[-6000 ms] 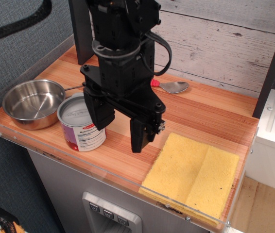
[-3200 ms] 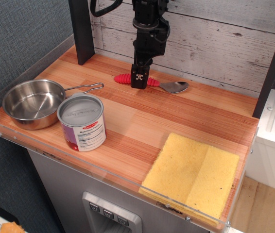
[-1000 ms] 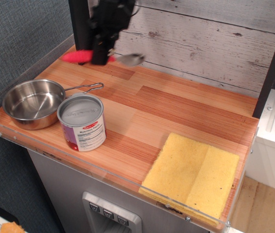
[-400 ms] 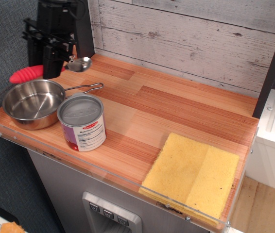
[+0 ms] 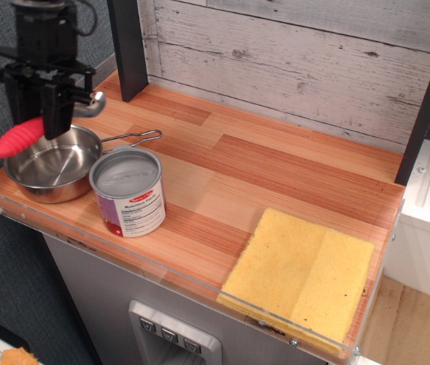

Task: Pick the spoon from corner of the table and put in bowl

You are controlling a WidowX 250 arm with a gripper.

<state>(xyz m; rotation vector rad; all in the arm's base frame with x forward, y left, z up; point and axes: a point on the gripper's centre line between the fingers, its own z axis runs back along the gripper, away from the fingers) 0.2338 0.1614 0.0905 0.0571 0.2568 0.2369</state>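
- Gripper [image 5: 54, 122] fingers are closed on the spoon [image 5: 34, 127], held tilted above the bowl [image 5: 48, 163].
- Purple-labelled can [image 5: 128, 191] is set just beside the bowl.

A small spoon with a silver metal head and ribbed bright red-pink handle [image 5: 25, 134] shows above a shiny silver stainless-steel pan [image 5: 48, 163]. The plank countertop [image 5: 276, 171] is striped reddish-brown and pale wood. A tin can [image 5: 128, 192] wears a purple-and-white label under a grey lid, beside a yellow sponge cloth [image 5: 300, 271].
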